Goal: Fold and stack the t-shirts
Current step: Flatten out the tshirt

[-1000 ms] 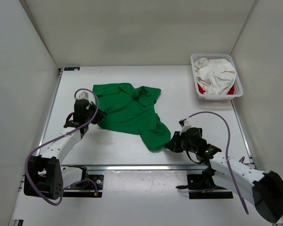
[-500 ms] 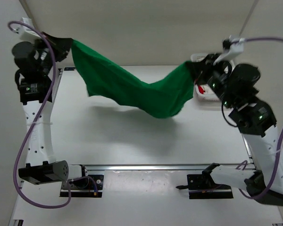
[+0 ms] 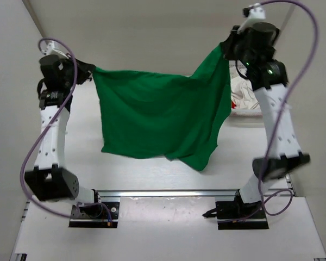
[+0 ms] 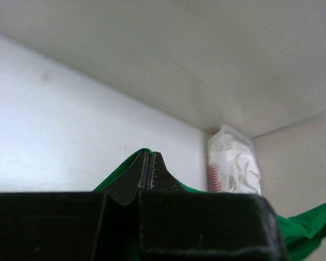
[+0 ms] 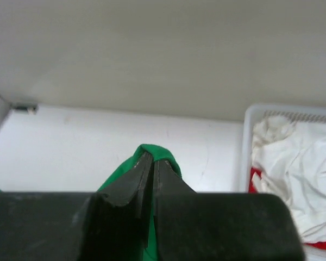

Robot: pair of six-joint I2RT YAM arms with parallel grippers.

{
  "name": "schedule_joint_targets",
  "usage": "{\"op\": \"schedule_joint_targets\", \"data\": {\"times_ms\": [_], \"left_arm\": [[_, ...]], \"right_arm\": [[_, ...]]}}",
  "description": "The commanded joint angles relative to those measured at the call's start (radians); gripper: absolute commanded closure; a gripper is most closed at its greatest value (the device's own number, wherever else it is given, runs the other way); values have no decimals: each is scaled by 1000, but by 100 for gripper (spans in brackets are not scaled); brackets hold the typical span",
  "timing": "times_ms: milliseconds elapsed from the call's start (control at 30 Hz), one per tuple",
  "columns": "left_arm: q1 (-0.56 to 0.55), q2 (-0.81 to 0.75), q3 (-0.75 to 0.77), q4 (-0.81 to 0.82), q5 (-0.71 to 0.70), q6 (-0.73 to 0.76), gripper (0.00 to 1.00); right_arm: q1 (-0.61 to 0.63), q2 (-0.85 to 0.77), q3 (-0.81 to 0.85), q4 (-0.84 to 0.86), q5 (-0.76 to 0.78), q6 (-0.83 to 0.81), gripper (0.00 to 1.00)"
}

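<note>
Top external alone: green t-shirt [image 3: 157, 117] spread aloft over table [image 3: 152, 171], pinched tight at 10 o'clock by left gripper [image 3: 89, 70] and at 1 o'clock by right gripper [image 3: 226, 50]. Right wrist, at 3 o'clock, plainer than from overhead: white t-shirt [image 5: 299, 157] over red t-shirt [image 5: 255, 182] inside mesh basket [image 5: 244, 141].

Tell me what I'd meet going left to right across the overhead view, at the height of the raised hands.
left hand → green t-shirt, stretched between both hands → right hand
</note>
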Motion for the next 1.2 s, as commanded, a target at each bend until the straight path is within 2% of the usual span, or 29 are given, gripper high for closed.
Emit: {"op": "schedule_joint_targets", "data": {"times_ms": [0, 100, 133, 167, 233, 400, 500, 600, 667, 767, 867, 900, 967, 1000, 1067, 1133, 1167], "left_arm": [[-15, 117, -28, 33, -72, 23, 100], [-24, 262, 94, 2, -31, 15, 100], [-24, 298, 155, -3, -26, 15, 100], [-29, 316, 183, -16, -29, 13, 100], [-26, 362, 347, -52, -24, 7, 100], [6, 380, 544, -49, 25, -60, 100], [28, 349, 590, -64, -29, -22, 100], [40, 308, 539, -60, -38, -13, 100], [43, 251, 448, -31, -46, -1, 100], [26, 129, 228, 12, -107, 38, 100], [34, -25, -122, 81, -191, 79, 100], [26, -51, -177, 91, -202, 90, 100], [3, -149, -373, 97, -283, 124, 100], [-9, -166, -419, 88, -325, 142, 100], [-12, -228, -563, 95, -333, 150, 100], [37, -266, -771, 129, -282, 116, 100], [104, -274, -848, 141, -243, 96, 100]], "right_arm": [[-55, 229, 130, 9, -134, -3, 100], [-74, 390, 348, -52, -133, 9, 100], [-80, 389, 344, -25, -143, 21, 100], [-91, 368, 338, 23, -133, 23, 100], [-95, 340, 357, 77, -108, 32, 100], [-118, 190, 348, 198, -74, 21, 100], [-126, 139, 341, 186, -65, 6, 100], [-143, 79, 234, 178, -68, 9, 100], [-112, 27, 131, 174, -25, -11, 100], [-95, -109, -165, 201, -4, 12, 100], [-71, -356, -682, 317, 42, 46, 100], [-69, -384, -749, 322, 44, 52, 100], [-89, -453, -985, 324, 24, 115, 100], [-107, -479, -1041, 318, -26, 124, 100], [-103, -514, -1214, 303, -39, 149, 100], [-66, -571, -1341, 301, -19, 153, 100], [-36, -591, -1417, 287, -20, 168, 100]]}}
